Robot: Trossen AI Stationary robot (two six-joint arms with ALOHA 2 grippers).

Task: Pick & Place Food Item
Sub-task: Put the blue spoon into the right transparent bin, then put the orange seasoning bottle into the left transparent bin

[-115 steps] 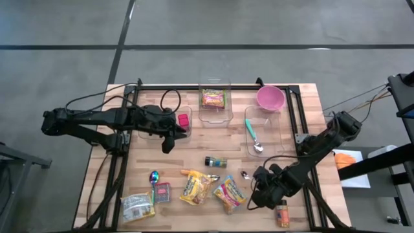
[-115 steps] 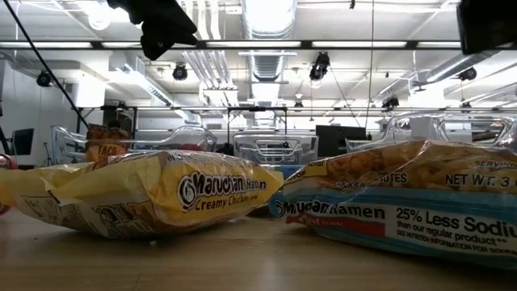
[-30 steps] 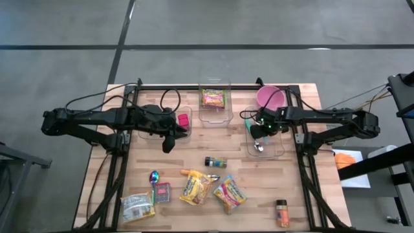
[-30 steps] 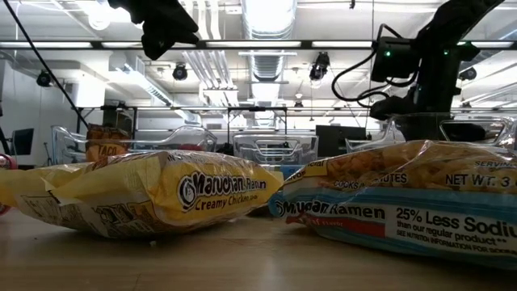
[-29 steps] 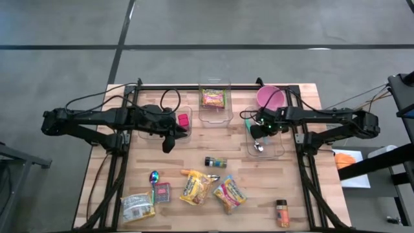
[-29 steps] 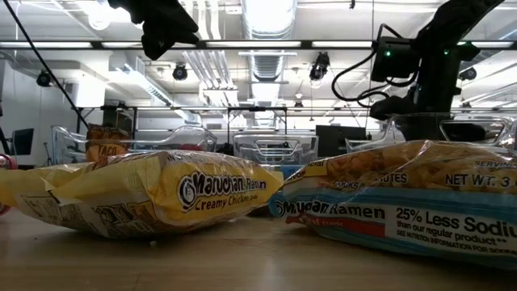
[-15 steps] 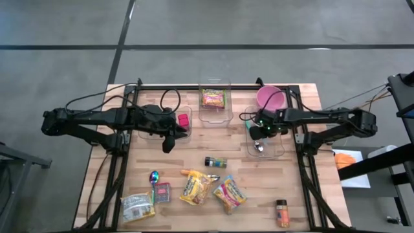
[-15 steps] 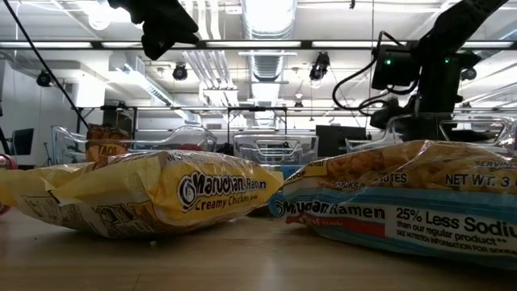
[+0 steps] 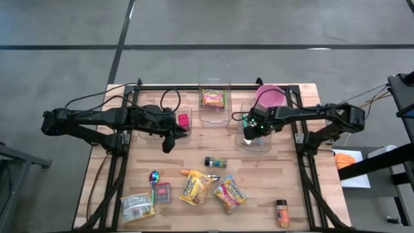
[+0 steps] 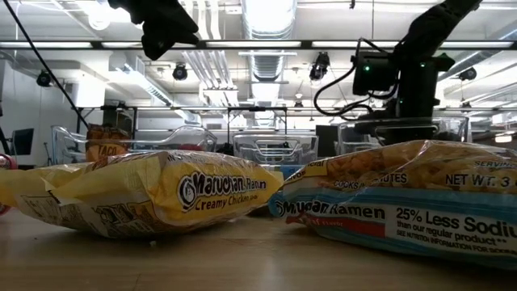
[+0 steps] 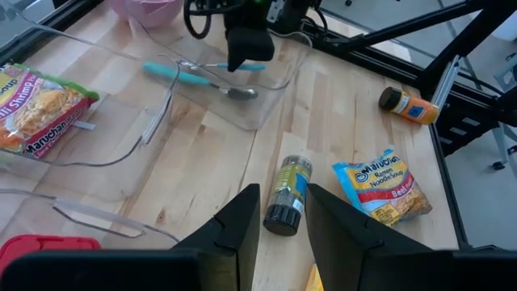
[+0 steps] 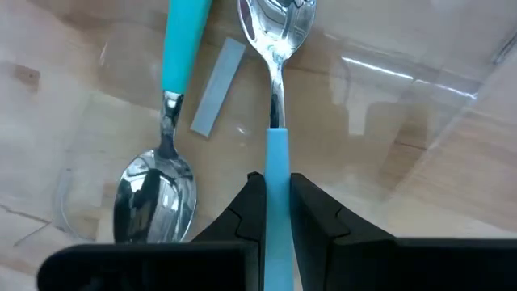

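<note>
Wooden worktop on a grey floor: the right arm has left the near right corner, where a small spoon lay, and the right gripper now hangs low in the clear bin toward the far right. It is clamped tight on that spoon by its teal handle, with the bowl pointing ahead. A second teal spoon lies in the bin just beside it. The bin also looks to have slid a little toward the middle of the worktop in the last half second, so the gripper or spoon may be pushing on it. What is being carried is cutlery rather than food. I judge this delivery is nearly done, with only the release left. The food has not been moved: a spice jar lies on its side mid-worktop, ramen packs lie along the near edge, and an orange bottle sits at the near right corner. The left gripper waits over the left side, part open and empty. A pink bowl sits close behind the bin, and the bin walls crowd the way out.
</note>
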